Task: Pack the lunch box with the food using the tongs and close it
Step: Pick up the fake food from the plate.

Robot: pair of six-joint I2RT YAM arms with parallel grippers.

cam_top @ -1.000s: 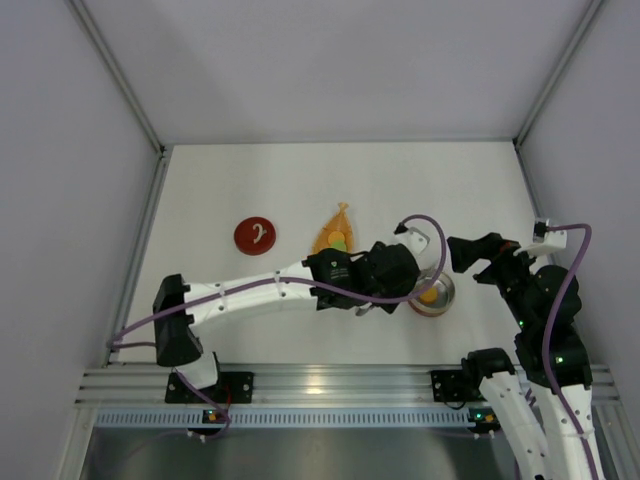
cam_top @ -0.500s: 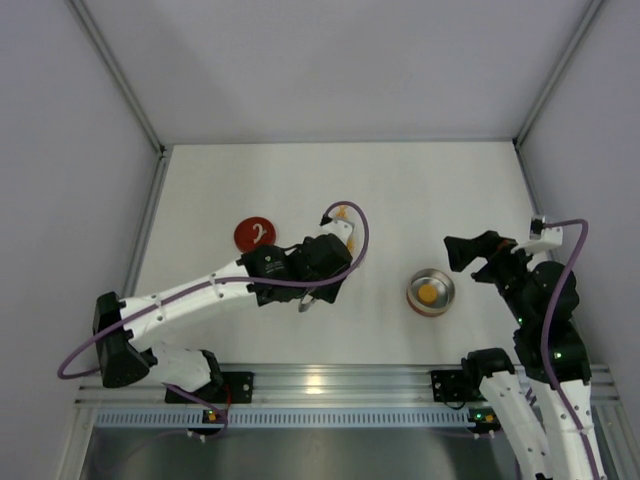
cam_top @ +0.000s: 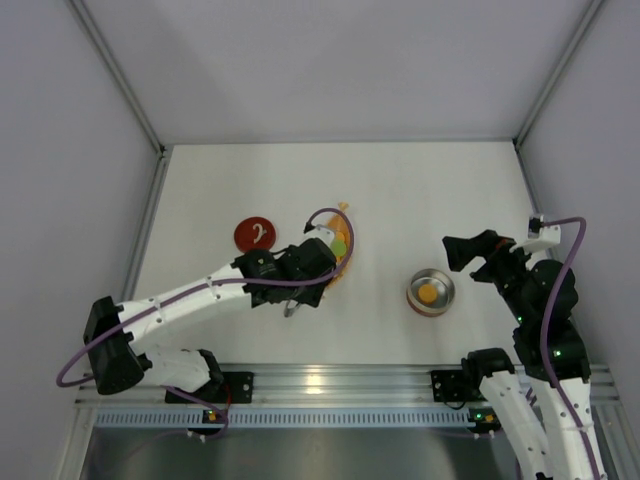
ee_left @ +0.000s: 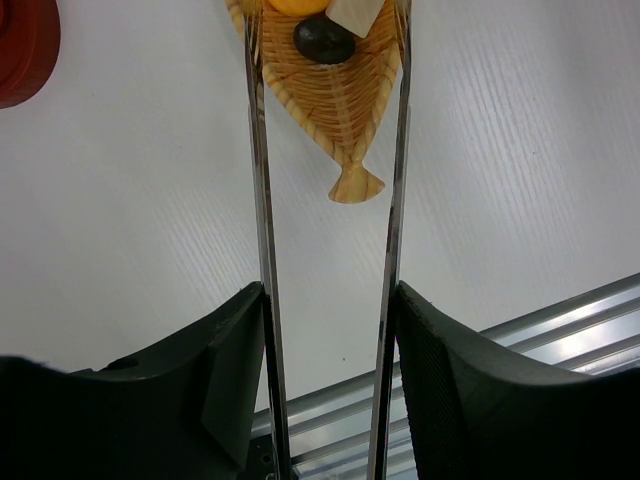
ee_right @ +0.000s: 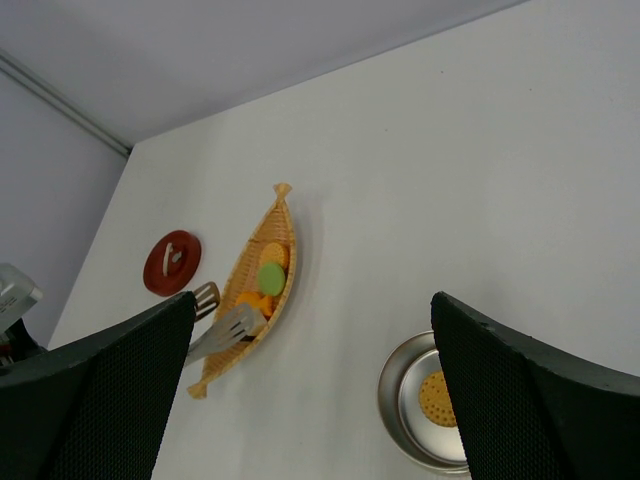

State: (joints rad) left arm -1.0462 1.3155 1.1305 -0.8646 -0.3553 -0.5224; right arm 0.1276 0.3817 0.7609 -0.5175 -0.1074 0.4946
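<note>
While pinching the tongs [ee_left: 261, 200] in the half-closed left gripper [ee_left: 328, 310], straddles the leaf tray [ee_left: 335, 110] lengthwise, dark food piece [ee_left: 323, 40] dead ahead; leaves the right gripper [ee_right: 312, 300] wide, empty, farther off.

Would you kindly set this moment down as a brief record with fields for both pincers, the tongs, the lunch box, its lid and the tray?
Left pincer: gripping the long thin silver metal tongs
Tongs: arms apart, tips at the orange leaf-shaped woven tray
Tray: holds a green round piece, orange pieces, a dark piece
Small round steel lunch box: open, one orange round piece inside
Right pincer: open, empty
Round red lid: on the table, left of the tray
</note>
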